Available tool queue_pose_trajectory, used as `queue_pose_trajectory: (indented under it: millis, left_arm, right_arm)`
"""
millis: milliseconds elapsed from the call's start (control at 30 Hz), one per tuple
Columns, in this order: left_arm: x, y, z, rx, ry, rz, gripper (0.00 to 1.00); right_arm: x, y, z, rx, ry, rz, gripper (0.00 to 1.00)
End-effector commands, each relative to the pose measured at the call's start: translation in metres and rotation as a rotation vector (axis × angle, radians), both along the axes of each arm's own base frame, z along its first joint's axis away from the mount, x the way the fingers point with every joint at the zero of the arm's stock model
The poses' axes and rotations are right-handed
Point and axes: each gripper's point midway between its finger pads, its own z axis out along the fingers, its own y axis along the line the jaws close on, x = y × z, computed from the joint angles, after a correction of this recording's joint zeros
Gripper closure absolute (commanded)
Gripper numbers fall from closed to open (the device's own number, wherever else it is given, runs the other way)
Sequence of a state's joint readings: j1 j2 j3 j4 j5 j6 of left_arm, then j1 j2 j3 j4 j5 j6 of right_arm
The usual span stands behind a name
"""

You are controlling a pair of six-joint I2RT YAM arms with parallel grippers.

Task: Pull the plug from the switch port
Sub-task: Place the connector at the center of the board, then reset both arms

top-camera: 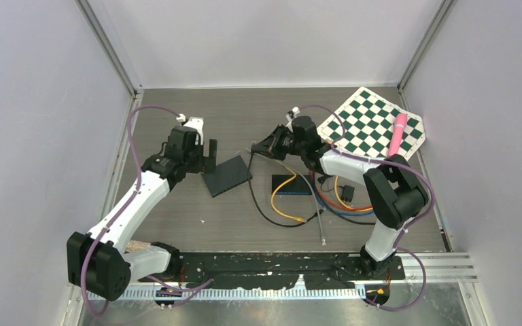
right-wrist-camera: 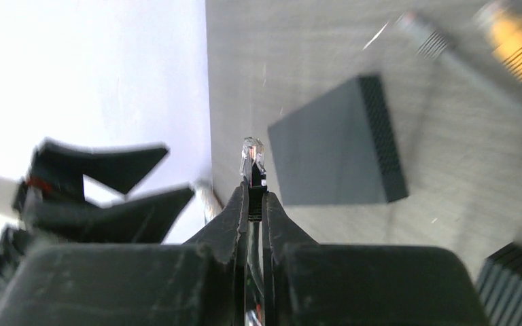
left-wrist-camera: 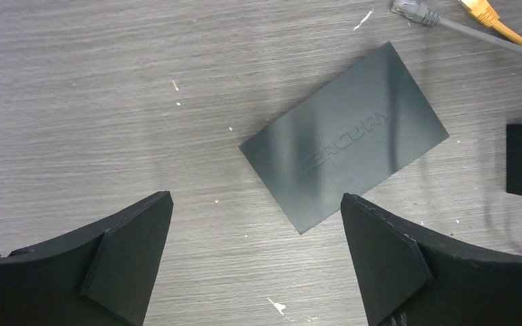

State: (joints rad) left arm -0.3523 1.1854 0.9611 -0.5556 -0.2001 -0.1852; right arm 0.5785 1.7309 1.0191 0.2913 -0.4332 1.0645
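The switch [top-camera: 226, 174] is a flat dark grey box lying on the table, and no cable is plugged into it. From the left wrist it [left-wrist-camera: 343, 146] lies just ahead of my left gripper [left-wrist-camera: 256, 198], which is open wide with nothing between its fingers. My left gripper [top-camera: 209, 153] hovers by the switch's left edge. My right gripper [top-camera: 258, 148] is shut on the plug [right-wrist-camera: 252, 159], a clear connector with a black boot and black cable. It holds the plug in the air beside the switch [right-wrist-camera: 333, 153], free of any port.
A green-and-white chequered mat [top-camera: 374, 123] with a pink pen [top-camera: 397, 134] lies at the back right. A second black box [top-camera: 292, 185], orange cable [top-camera: 282, 200], grey cable [top-camera: 316, 210] and a small black block [top-camera: 347, 192] lie right of the switch. Walls enclose three sides.
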Motion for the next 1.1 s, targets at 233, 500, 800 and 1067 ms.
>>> queue_pose_trajectory:
  millis: [233, 500, 800, 1067]
  left_arm:
    - [-0.011, -0.012, 0.002, -0.161, -0.064, 0.037, 0.0]
    - [-0.011, -0.009, 0.002, -0.177, -0.068, 0.06, 0.0]
    - [-0.011, 0.002, -0.037, -0.254, 0.066, 0.203, 0.0]
    - [-0.008, -0.017, -0.066, -0.327, 0.197, 0.165, 0.01]
  right_arm:
    - [0.087, -0.055, -0.05, -0.18, 0.038, -0.353, 0.95]
    - [0.099, -0.068, -0.037, -0.296, -0.042, -0.286, 0.41]
    - [0.065, -0.033, -0.022, -0.393, -0.14, 0.034, 0.4]
    - [0.036, 0.03, -0.053, -0.368, -0.087, 0.295, 0.42]
